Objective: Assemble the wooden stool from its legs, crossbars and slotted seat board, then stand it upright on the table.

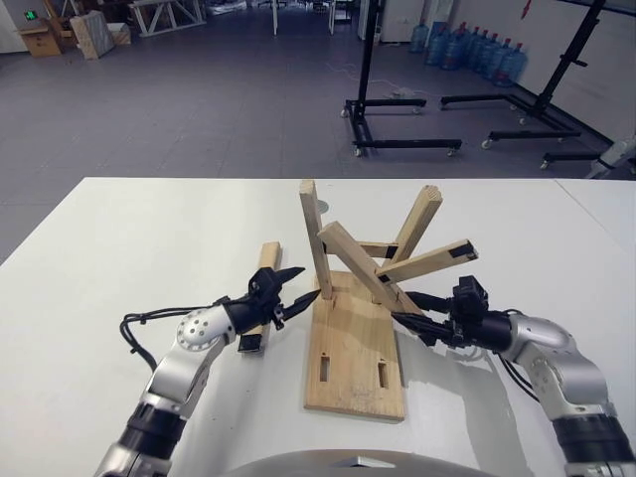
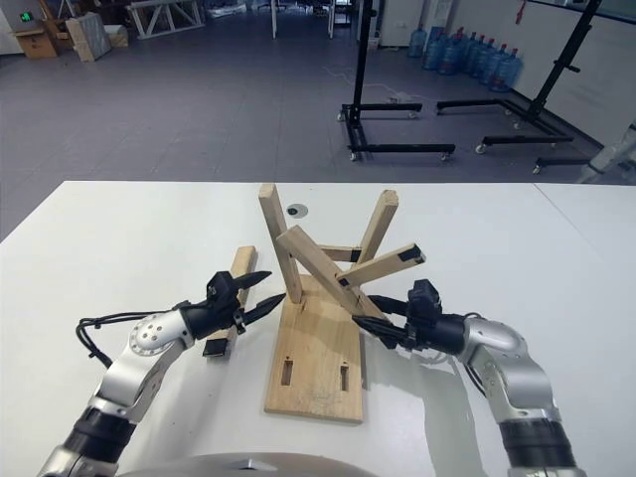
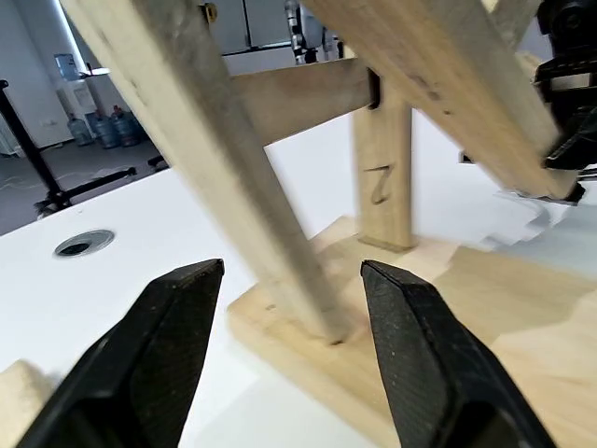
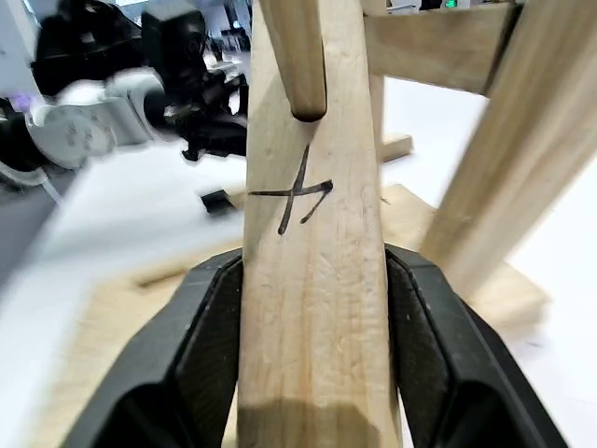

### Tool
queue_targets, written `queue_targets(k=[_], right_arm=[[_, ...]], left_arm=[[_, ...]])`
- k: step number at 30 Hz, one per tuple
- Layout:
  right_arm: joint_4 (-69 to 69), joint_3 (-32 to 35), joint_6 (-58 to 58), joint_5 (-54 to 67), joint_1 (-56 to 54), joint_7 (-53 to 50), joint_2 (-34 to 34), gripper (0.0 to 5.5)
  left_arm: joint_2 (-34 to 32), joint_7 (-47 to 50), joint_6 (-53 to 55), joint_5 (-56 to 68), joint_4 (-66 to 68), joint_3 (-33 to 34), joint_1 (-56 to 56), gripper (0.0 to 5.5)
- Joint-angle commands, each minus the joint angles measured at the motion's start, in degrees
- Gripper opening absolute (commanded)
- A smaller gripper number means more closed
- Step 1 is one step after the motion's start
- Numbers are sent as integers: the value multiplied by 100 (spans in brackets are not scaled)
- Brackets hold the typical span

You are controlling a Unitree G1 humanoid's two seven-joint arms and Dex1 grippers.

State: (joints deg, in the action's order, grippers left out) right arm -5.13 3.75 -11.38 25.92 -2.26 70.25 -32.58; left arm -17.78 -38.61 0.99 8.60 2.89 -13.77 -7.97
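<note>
Right claw clamps slanted leg handwritten "4"; upright leg reads "2".

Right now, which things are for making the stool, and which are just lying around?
For the stool:
seat board
upright leg, just beyond the open left gripper's fingertips
tilted leg, clamped by the right gripper
loose wooden piece on the table beside the board

Just lying about:
black metal stands on the floor
blue water bottles
wooden crates far back
</note>
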Motion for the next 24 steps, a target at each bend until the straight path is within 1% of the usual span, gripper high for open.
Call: queue_targets(k=[1,7,9,11,13,15,17,19,21,24], right_arm=[[-1135,-236,762,-502,-876,-163,287,205],[-2837,-295,1864,-935,-1979,-611,901,204],[-3144,-240,2133,-952,-2159,-690,1017,204],[-3166,-218,2212,-894,-2183,-666,1072,204],[-2755,-198,2098,-743,-1975,-617,1070,204],[-2005,-184,1848,-527,-1617,-586,1037,204],[-1023,-183,1363,-206,-1246,-682,1023,204],[75,-220,645,226,-882,-1020,1125,204],[777,-282,78,555,-637,-1309,1238,204],[1140,-324,-322,786,-468,-1505,1310,204]], left_arm=[[282,280,-408,-451,1235,-43,-899,270],[491,431,-1068,-743,2599,94,-1750,270],[531,472,-1229,-788,2776,137,-1879,270],[543,501,-1347,-806,2833,177,-1936,270],[538,580,-1377,-736,2628,281,-1856,270],[536,620,-1334,-660,2321,366,-1697,270],[502,606,-1229,-583,1836,422,-1397,270],[444,494,-997,-241,1097,580,-972,270],[363,142,-586,388,315,693,-587,270],[-167,-878,297,1489,-847,642,51,270]])
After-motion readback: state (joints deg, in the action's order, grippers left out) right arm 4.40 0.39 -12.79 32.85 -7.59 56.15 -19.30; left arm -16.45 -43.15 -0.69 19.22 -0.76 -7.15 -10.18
